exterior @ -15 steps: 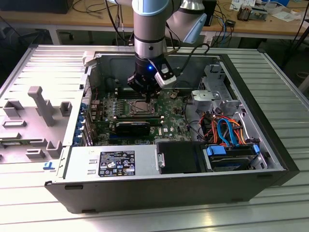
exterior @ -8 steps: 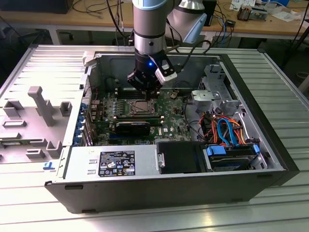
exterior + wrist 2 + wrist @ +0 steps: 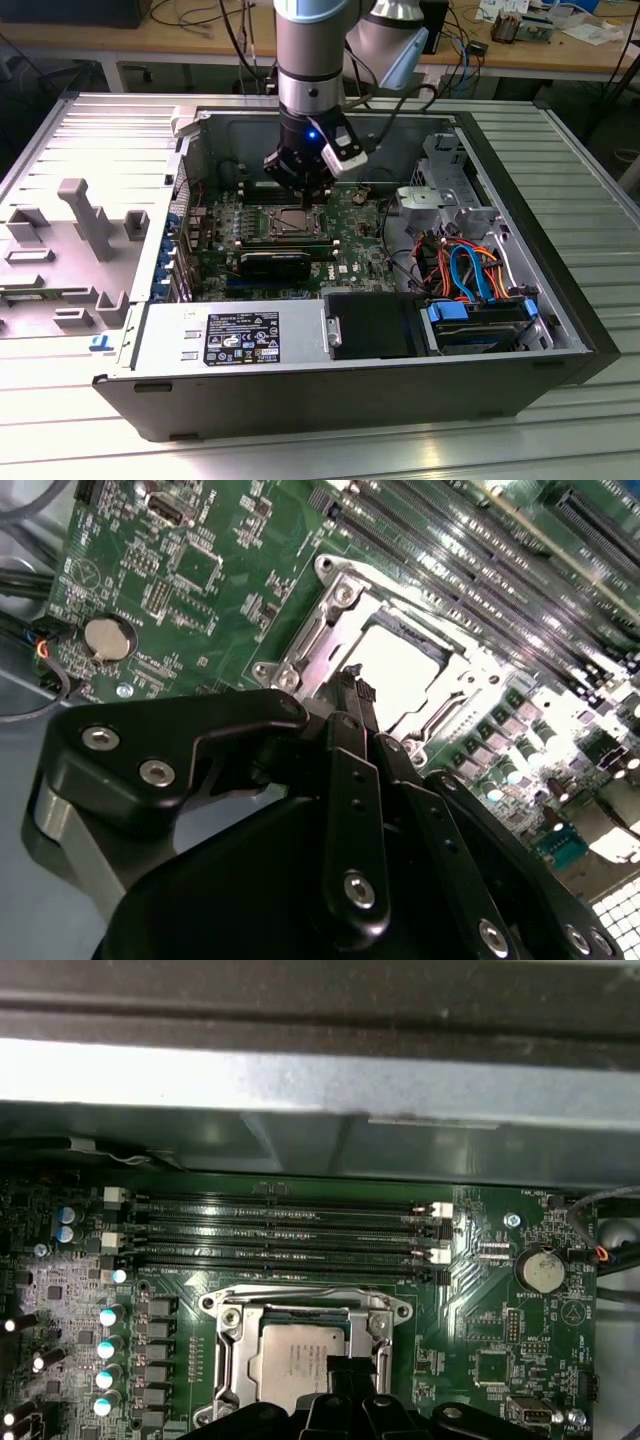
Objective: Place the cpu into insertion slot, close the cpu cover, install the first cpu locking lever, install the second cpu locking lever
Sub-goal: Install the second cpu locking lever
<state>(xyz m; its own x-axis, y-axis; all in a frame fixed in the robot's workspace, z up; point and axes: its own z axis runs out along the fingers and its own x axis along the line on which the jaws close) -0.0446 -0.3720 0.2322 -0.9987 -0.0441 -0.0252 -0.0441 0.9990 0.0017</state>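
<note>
Cpu (image 3: 293, 1368), silver-grey, sits in the insertion slot (image 3: 233, 1360) on the green motherboard (image 3: 490, 1330), and the hand (image 3: 348, 1372) hangs directly over it with its black fingertips pressed together, holding nothing, just above one edge of the chip. In the second wrist view the hand (image 3: 357, 688) shows its closed tips against the bright chip (image 3: 400, 665). The cpu cover (image 3: 305, 1303) lies around the chip as a silvery frame, with the chip showing through its window. Beyond the slot run four long memory slots (image 3: 280, 1230); a round coin battery (image 3: 540, 1272) sits on the board near their ends. In the exterior view the hand (image 3: 300, 203) reaches down into the open computer case (image 3: 560, 290) on the bench (image 3: 590, 180).
</note>
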